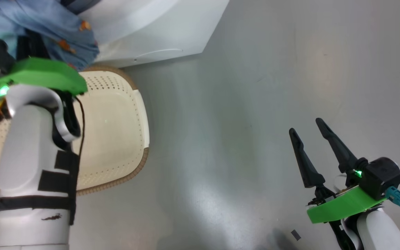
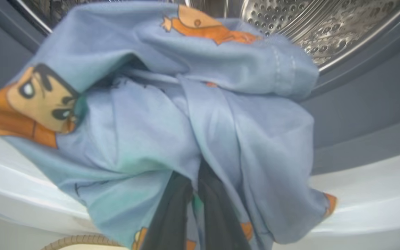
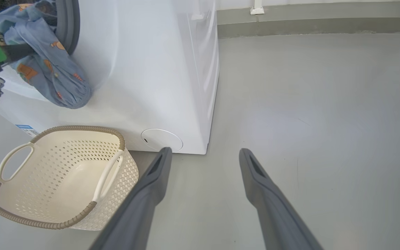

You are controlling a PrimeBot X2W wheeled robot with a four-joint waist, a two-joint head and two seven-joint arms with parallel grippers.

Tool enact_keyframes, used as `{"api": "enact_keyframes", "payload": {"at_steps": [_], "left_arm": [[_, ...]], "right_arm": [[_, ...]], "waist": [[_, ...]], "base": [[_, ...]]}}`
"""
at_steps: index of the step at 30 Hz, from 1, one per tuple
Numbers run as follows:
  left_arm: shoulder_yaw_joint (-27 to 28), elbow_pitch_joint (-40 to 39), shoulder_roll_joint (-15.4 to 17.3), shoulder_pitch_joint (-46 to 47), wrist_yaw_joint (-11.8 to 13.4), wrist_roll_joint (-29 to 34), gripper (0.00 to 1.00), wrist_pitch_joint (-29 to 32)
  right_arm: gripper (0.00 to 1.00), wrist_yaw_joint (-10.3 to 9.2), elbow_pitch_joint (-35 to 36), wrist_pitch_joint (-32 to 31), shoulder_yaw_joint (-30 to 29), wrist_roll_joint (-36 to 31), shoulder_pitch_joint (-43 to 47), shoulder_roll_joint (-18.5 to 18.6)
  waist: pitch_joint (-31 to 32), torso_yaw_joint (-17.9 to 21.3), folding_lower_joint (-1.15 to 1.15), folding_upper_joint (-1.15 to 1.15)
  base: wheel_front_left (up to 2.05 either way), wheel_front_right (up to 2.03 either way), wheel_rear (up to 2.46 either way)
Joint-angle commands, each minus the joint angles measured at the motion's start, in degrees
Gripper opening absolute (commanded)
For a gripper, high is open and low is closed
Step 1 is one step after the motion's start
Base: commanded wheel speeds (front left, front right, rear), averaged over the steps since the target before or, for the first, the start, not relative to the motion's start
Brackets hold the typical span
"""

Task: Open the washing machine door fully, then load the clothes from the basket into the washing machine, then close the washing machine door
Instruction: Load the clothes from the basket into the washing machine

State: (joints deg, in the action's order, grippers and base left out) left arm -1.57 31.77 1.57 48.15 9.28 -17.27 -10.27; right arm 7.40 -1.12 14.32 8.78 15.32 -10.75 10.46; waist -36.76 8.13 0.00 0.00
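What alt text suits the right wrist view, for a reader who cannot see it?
Light-blue printed clothes hang out of the white washing machine, pinched by the left gripper. A cream basket sits on the grey floor before it; the right gripper stands open in the foreground.

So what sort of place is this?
Probably a laundry area, though it could be a bare test room: a white front-loading washing machine stands on a plain grey floor, a cream laundry basket sits close by, and blue printed clothes hang at its steel drum.
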Motion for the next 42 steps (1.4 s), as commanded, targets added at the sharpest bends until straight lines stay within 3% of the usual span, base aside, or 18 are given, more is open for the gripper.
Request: {"api": "enact_keyframes", "payload": {"at_steps": [1,5,9,21,30,42], "left_arm": [[0.8,-4.0,2.2,0.0,0.7,1.1,0.00,0.8],[0.5,-8.9,4.0,0.7,2.5,2.5,0.00,4.7],[0.8,-8.6,6.1,3.4,3.7,3.2,0.00,8.8],[0.6,14.0,13.1,17.8,2.7,4.4,0.00,13.7],[0.4,25.9,16.1,28.0,1.6,4.6,0.00,9.7],[0.8,29.9,18.6,37.7,2.5,4.7,0.00,-4.0]], "right_arm": [[1.00,0.09,0.8,0.7,1.4,1.6,2.1,-0.1],[1.00,0.09,0.4,0.7,1.7,1.8,2.7,-0.5],[1.00,0.09,0.1,0.7,2.3,2.1,2.9,-0.6],[1.00,0.09,-1.2,0.7,3.5,3.3,5.0,-0.1],[1.00,0.09,-1.0,0.7,3.0,4.1,7.5,0.2],[1.00,0.09,0.5,0.7,2.0,5.4,8.7,0.7]], "waist": [[0.6,0.6,0.00,0.00],[1.2,1.5,0.00,0.00],[1.8,2.5,0.00,0.00],[2.5,6.8,0.00,0.00],[0.5,8.8,0.00,0.00],[-3.1,9.9,0.00,0.00]], "base": [[0.00,0.00,0.00],[0.00,0.00,0.00],[0.00,0.00,0.00],[0.00,0.00,0.00],[0.00,0.00,0.00],[0.00,0.00,0.00]]}}
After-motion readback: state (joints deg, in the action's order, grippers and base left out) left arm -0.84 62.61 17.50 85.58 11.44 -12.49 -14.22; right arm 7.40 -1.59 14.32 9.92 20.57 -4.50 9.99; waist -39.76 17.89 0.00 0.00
